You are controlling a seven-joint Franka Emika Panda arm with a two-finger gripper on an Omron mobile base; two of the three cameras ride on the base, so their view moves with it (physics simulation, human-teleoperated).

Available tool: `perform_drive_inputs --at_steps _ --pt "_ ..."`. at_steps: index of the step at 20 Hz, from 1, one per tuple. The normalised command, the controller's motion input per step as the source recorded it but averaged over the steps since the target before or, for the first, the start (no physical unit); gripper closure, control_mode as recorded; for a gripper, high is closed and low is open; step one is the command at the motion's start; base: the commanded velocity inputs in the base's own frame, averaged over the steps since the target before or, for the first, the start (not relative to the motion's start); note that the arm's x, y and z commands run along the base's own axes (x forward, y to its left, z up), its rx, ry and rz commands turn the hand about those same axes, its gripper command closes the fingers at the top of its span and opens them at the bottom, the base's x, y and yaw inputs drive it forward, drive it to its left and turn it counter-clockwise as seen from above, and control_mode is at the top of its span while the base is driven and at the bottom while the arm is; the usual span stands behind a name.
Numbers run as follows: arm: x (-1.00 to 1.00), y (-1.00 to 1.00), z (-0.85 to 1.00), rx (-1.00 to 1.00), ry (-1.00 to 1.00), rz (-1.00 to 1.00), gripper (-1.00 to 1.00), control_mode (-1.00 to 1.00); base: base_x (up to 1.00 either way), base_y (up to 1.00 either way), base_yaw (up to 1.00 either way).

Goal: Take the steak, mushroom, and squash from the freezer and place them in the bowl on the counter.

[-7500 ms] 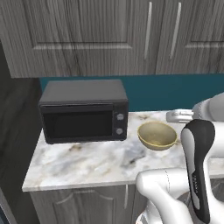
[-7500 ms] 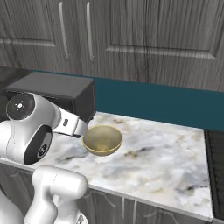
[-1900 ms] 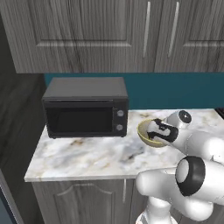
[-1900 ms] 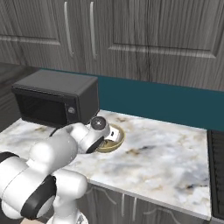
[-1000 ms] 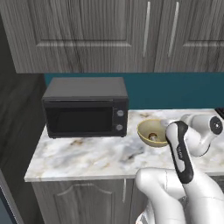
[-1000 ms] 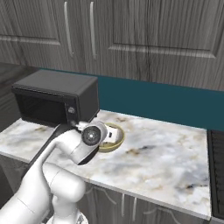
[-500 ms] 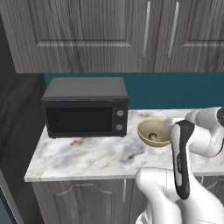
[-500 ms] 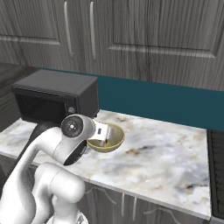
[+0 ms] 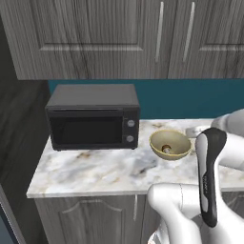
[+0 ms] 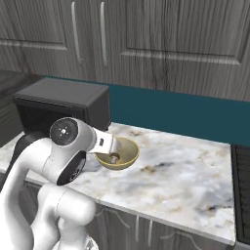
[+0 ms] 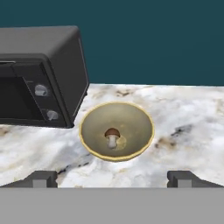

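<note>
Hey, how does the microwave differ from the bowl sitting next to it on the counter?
The microwave is a dark boxy shape with flat sides, while the bowl is round and yellowish-tan. The microwave is much bigger and taller; the bowl sits low beside it. The microwave's door is shut, whereas the bowl is open on top and holds a mushroom. Both rest on the marbled counter against the teal wall.

The mushroom [image 11: 112, 137] lies inside the bowl [image 11: 135, 120] beside the microwave [image 11: 41, 74].
</note>
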Motion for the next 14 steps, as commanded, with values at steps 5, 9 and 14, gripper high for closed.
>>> perform_drive_inputs --at_steps 5,9,14 --pt "-0.14 0.39 0.12 -0.06 0.00 -0.10 -1.00 -1.00 0.00 0.00 0.00" --pt "-0.25 0.39 0.09 -0.04 0.00 -0.08 -1.00 -1.00 0.00 0.00 0.00" --pt "-0.17 0.16 0.10 -0.01 0.00 -0.02 -1.00 -1.00 0.00 0.00 0.00"
